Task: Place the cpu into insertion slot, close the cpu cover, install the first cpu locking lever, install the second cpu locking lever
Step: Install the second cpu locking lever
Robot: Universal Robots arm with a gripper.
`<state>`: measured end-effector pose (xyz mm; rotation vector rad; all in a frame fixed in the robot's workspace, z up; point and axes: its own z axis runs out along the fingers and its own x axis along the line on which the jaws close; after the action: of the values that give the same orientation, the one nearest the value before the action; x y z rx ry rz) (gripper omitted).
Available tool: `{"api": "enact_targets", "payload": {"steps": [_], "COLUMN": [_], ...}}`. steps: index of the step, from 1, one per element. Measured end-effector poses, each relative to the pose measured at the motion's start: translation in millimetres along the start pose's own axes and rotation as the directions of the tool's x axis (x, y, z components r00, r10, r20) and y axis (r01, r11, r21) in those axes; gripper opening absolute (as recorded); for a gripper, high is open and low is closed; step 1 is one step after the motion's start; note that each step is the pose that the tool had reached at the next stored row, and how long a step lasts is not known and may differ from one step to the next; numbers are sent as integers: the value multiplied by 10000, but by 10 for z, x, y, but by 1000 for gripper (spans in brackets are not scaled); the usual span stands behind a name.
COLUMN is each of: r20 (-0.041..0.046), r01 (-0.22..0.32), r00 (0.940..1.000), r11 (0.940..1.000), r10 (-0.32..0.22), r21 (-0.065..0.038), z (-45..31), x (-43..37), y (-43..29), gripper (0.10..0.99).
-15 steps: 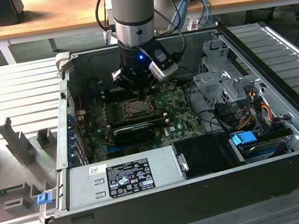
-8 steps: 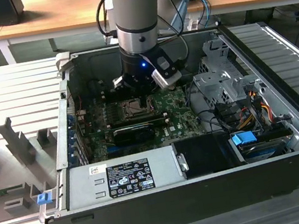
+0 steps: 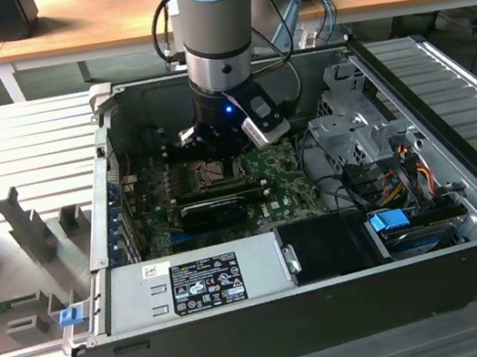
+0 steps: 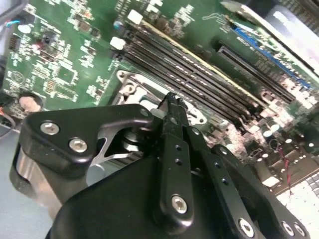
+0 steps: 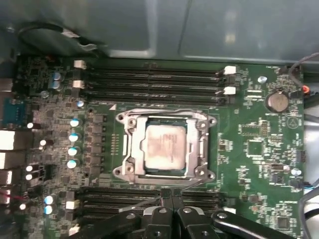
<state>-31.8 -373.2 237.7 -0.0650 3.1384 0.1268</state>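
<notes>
Hanging over the middle of the open computer case [image 3: 468, 221], the gripper [image 5: 172, 196] has its two black fingers pressed together with nothing between them, their tips just beside the near edge of the socket. The cpu [image 5: 165, 148], pale silvery-grey, lies flat in the insertion slot, and the cpu cover [image 5: 130, 149] is down around it, framing the chip through its square opening. A thin locking lever [image 5: 164, 110] runs along the far side of the frame. Rows of black memory slots [image 5: 149, 82] flank the socket on two sides, those nearest the fingertips partly hidden by the gripper's linkage. A coin cell battery [image 5: 277, 101] sits apart on the green motherboard [image 5: 259, 169]. In the exterior view the arm [image 3: 216, 25] partly blocks the socket; a black graphics card [image 3: 212, 209] lies just in front of it, with the power supply [image 3: 192, 284] along the case's near wall.
</notes>
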Motion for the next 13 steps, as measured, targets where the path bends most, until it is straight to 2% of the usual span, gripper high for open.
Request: {"api": "enact_targets", "payload": {"steps": [3,7,10,13], "r20": [-5,-17,-28,-43], "r01": [65,221,380,577], "r00": [10000,9998,9993,9983], "r11": [10000,9998,9993,9983], "r10": [-65,-221,-380,-577], "r21": [-2,-4,-45,-55], "z": [4,25,80,162], "x": [91,165,221,238], "y": [-4,-3,-6,-12], "gripper": [106,106,106,106]}}
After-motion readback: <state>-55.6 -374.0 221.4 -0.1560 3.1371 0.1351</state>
